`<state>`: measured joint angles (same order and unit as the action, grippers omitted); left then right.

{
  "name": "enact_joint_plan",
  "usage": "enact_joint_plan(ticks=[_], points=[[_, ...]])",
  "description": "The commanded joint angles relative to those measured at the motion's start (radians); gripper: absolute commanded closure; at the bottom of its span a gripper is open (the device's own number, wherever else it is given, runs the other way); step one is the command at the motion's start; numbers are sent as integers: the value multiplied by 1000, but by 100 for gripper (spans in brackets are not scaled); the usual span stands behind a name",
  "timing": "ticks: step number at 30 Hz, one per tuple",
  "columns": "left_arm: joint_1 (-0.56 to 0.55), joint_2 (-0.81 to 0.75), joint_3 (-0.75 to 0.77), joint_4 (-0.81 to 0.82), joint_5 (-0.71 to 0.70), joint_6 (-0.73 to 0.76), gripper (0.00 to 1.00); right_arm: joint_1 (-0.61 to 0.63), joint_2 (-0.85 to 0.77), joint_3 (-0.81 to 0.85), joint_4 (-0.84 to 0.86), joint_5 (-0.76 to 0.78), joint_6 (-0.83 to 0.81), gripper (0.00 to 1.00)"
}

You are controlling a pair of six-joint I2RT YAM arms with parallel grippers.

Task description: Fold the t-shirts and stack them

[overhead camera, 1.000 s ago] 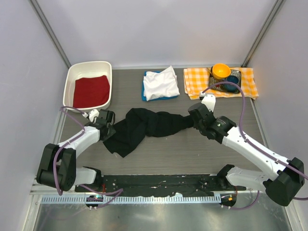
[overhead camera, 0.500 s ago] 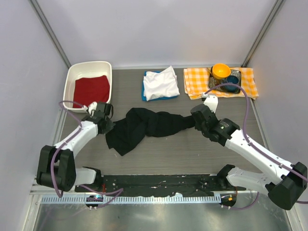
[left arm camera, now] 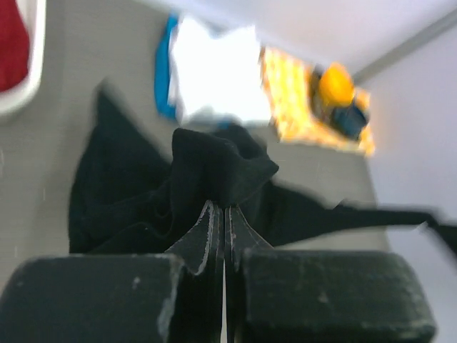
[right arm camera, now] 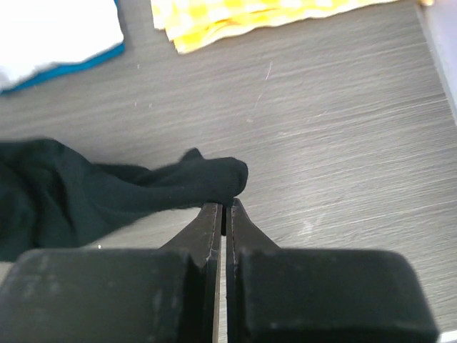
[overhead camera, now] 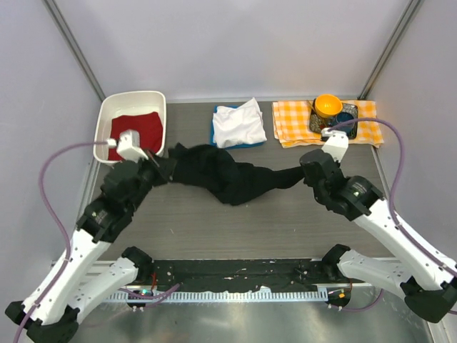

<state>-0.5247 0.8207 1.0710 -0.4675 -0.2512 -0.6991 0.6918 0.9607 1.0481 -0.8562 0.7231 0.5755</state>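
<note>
The white t-shirt (overhead camera: 239, 123) lies folded atop the blue t-shirt (overhead camera: 213, 136). The left fingers (left arm camera: 203, 239) and right fingers (right arm camera: 203, 232) clamp the unfolded black t-shirt (overhead camera: 228, 179).

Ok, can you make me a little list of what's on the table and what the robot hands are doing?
left gripper: shut on black t-shirt
right gripper: shut on the shirt's other end
black t-shirt: held between both grippers
white t-shirt: folded, on blue t-shirt
white tray: holds red cloth
checked cloth: back right, with orange bowl
</note>
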Motion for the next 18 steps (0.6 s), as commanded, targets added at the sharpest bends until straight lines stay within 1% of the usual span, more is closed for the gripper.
enact_joint_plan(ticks=[1,2,3,4,5,6,7,8,9,11,13,14,15,16,18], points=[[-121,-103,-422,-79,26,-103,100,-2,-88,95,-122,168,47,99],[-151,-121,-484,-76,15,-197,100,-3,-94,105,-138,192,55,99],[-208,-149,-537,-62,13,-232,100,-2,-100,110,-151,202,64,99],[-236,-159,-602,-63,-2,-269,100,-3,-100,112,-176,206,72,99],[-262,-170,-617,-80,-22,-298,99,-3,-99,118,-188,210,87,99],[-302,-202,-617,-136,-43,-319,60,-3,-97,118,-201,222,95,99],[-317,-221,-587,-184,-107,-327,33,-3,-96,116,-217,223,102,99],[-330,-245,-560,-227,-135,-329,9,-3,-97,112,-221,225,107,99],[-345,-268,-534,-270,-155,-292,1,-3,-97,109,-221,228,107,99],[-345,-345,-455,-286,-210,-257,0,-5,-96,107,-224,233,113,99],[-345,-380,-390,-263,-256,-196,0,-3,-88,107,-218,230,121,99],[-345,-373,-376,-241,-293,-169,0,-3,-74,107,-211,225,121,99],[-345,-352,-367,-193,-306,-142,0,-3,-65,105,-195,220,116,99],[-345,-275,-330,-183,-319,-105,0,-3,-60,101,-184,210,115,99],[-345,-160,-260,-172,-355,-79,0,-3,-36,92,-155,196,106,99]])
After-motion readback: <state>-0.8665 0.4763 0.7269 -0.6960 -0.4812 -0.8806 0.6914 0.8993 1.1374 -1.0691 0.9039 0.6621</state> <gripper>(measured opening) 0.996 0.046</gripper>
